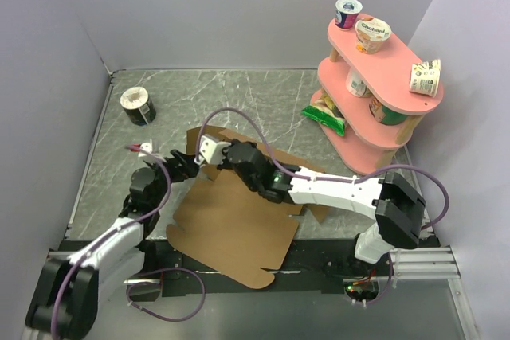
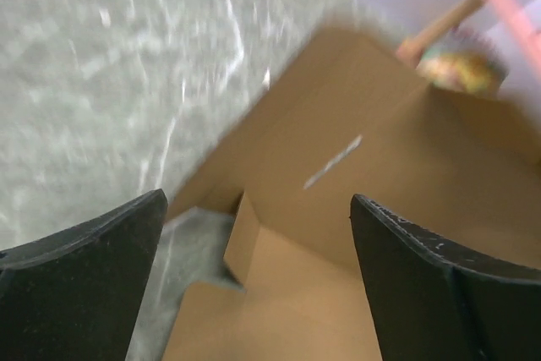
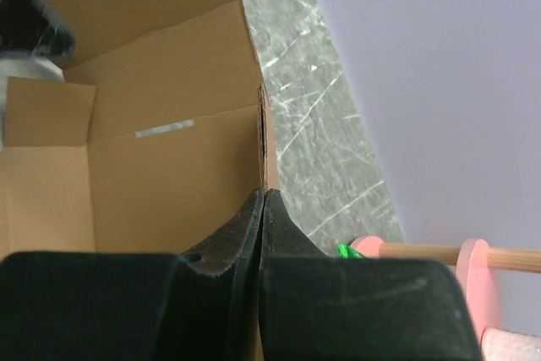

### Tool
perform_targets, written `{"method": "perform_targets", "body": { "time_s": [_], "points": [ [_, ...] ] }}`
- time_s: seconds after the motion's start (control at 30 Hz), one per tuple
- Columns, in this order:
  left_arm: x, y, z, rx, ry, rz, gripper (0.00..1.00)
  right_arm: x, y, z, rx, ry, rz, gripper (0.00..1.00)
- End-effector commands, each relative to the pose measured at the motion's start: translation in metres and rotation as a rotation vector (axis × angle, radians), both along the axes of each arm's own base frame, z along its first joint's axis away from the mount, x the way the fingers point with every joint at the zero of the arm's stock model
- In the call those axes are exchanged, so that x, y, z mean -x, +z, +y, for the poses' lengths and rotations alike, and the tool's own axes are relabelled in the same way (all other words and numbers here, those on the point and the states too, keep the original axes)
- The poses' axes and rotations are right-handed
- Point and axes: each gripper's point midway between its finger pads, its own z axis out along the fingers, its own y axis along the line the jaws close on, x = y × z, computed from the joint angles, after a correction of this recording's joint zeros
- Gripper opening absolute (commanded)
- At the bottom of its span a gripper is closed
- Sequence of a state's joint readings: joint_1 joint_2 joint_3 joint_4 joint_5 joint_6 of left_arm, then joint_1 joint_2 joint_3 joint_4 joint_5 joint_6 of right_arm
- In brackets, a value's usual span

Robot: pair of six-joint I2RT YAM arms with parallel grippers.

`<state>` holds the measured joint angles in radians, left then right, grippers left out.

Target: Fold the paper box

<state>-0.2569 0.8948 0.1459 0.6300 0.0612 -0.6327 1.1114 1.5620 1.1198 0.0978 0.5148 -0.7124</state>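
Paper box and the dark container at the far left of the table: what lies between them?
Only bare grey marbled table between the paper box and the dark container, as the top external view shows.

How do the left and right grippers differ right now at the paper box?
The left gripper is wide open and holds nothing; the right gripper is shut, pinching a raised edge of the paper box. The left gripper hangs above the cardboard without touching it; the right gripper is in contact with it. Both have black fingers and point at the same box.
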Motion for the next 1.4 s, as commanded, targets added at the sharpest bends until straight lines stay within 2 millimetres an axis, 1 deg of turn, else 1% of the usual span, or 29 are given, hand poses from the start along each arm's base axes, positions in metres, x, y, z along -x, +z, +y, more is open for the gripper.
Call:
{"method": "perform_targets", "body": {
  "time_s": [0.0, 0.03, 0.07, 0.1, 0.13, 0.2, 0.23, 0.27, 0.3, 0.33, 0.37, 0.4, 0.43, 0.47, 0.5, 0.57, 0.6, 0.63, 0.67, 0.7, 0.73, 0.8, 0.9, 0.93, 1.07, 1.17, 1.2, 1.3, 1.37],
  "points": [
    [-0.008, 0.058, 0.018, 0.036, 0.065, -0.151, 0.98, 0.006, 0.011, -0.004, -0.060, -0.033, -0.047, 0.00],
    [-0.011, 0.067, 0.028, 0.047, 0.089, -0.169, 0.98, 0.005, 0.010, -0.006, -0.054, -0.032, -0.051, 0.00],
    [-0.013, 0.075, 0.033, 0.057, 0.097, -0.186, 0.98, 0.005, 0.013, -0.005, -0.064, -0.029, -0.062, 0.00],
    [-0.017, 0.086, 0.045, 0.066, 0.126, -0.211, 0.98, 0.005, 0.011, -0.007, -0.058, -0.028, -0.062, 0.00],
    [-0.020, 0.096, 0.052, 0.099, 0.150, -0.240, 0.99, 0.005, 0.011, -0.006, -0.059, -0.025, -0.063, 0.00],
    [-0.029, 0.101, 0.067, 0.106, 0.209, -0.252, 0.99, 0.007, 0.010, -0.006, -0.069, -0.012, -0.055, 0.00],
    [-0.034, 0.104, 0.071, 0.080, 0.226, -0.269, 0.97, 0.007, 0.009, -0.006, -0.077, -0.009, -0.048, 0.00],
    [-0.039, 0.103, 0.072, 0.070, 0.229, -0.262, 0.96, 0.008, 0.010, -0.005, -0.086, -0.004, -0.048, 0.00],
    [-0.050, 0.097, 0.073, 0.059, 0.234, -0.230, 0.96, 0.009, 0.011, -0.005, -0.093, 0.004, -0.046, 0.00],
    [-0.054, 0.094, 0.067, 0.050, 0.192, -0.221, 0.96, 0.010, 0.013, -0.004, -0.099, 0.010, -0.046, 0.00],
    [-0.059, 0.099, 0.061, 0.054, 0.156, -0.246, 0.96, 0.009, 0.012, -0.004, -0.099, 0.012, -0.048, 0.00],
    [-0.072, 0.087, 0.064, 0.052, 0.136, -0.207, 0.97, 0.009, 0.015, -0.004, -0.113, 0.015, -0.057, 0.00],
    [-0.078, 0.086, 0.059, 0.057, 0.097, -0.204, 0.99, 0.010, 0.016, -0.003, -0.112, 0.027, -0.062, 0.00],
    [-0.080, 0.089, 0.048, 0.051, 0.016, -0.229, 0.97, 0.009, 0.017, -0.003, -0.117, 0.031, -0.066, 0.00],
    [-0.090, 0.078, 0.045, 0.041, -0.010, -0.206, 0.96, 0.010, 0.018, -0.003, -0.118, 0.034, -0.073, 0.00],
    [-0.098, 0.067, 0.035, 0.012, -0.087, -0.186, 0.95, 0.007, 0.021, -0.003, -0.122, 0.034, -0.086, 0.00],
    [-0.109, 0.053, 0.030, 0.003, -0.124, -0.146, 0.93, 0.008, 0.022, -0.002, -0.125, 0.039, -0.091, 0.00],
    [-0.111, 0.045, 0.022, 0.002, -0.173, -0.133, 0.91, 0.007, 0.022, -0.002, -0.128, 0.038, -0.094, 0.00],
    [-0.109, 0.029, 0.011, 0.015, -0.241, -0.102, 0.89, 0.008, 0.023, -0.001, -0.131, 0.049, -0.095, 0.00],
    [-0.107, 0.028, 0.001, 0.019, -0.275, -0.125, 0.88, 0.008, 0.023, 0.000, -0.134, 0.052, -0.094, 0.00],
    [-0.107, 0.022, -0.002, 0.017, -0.279, -0.115, 0.88, 0.008, 0.023, 0.000, -0.133, 0.051, -0.092, 0.00],
    [-0.100, 0.005, -0.026, 0.010, -0.339, -0.071, 0.88, 0.007, 0.021, 0.003, -0.132, 0.056, -0.094, 0.00],
    [-0.093, -0.007, -0.050, -0.030, -0.390, -0.039, 0.88, 0.006, 0.019, 0.004, -0.125, 0.055, -0.095, 0.00],
    [-0.091, -0.015, -0.052, -0.047, -0.386, -0.013, 0.88, 0.006, 0.019, 0.005, -0.127, 0.057, -0.094, 0.00],
    [-0.083, -0.024, -0.047, -0.038, -0.303, 0.059, 0.89, 0.006, 0.018, 0.006, -0.133, 0.056, -0.091, 0.00],
    [-0.072, -0.025, -0.057, -0.031, -0.306, 0.068, 0.89, 0.006, 0.017, 0.008, -0.141, 0.055, -0.086, 0.00],
    [-0.067, -0.026, -0.065, -0.033, -0.325, 0.069, 0.89, 0.006, 0.017, 0.008, -0.145, 0.054, -0.084, 0.00],
    [-0.061, -0.030, -0.076, -0.052, -0.348, 0.071, 0.89, 0.005, 0.014, 0.010, -0.147, 0.052, -0.074, 0.00],
    [-0.057, -0.033, -0.077, -0.057, -0.347, 0.064, 0.90, 0.005, 0.011, 0.009, -0.142, 0.048, -0.070, 0.00]
  ]
}}
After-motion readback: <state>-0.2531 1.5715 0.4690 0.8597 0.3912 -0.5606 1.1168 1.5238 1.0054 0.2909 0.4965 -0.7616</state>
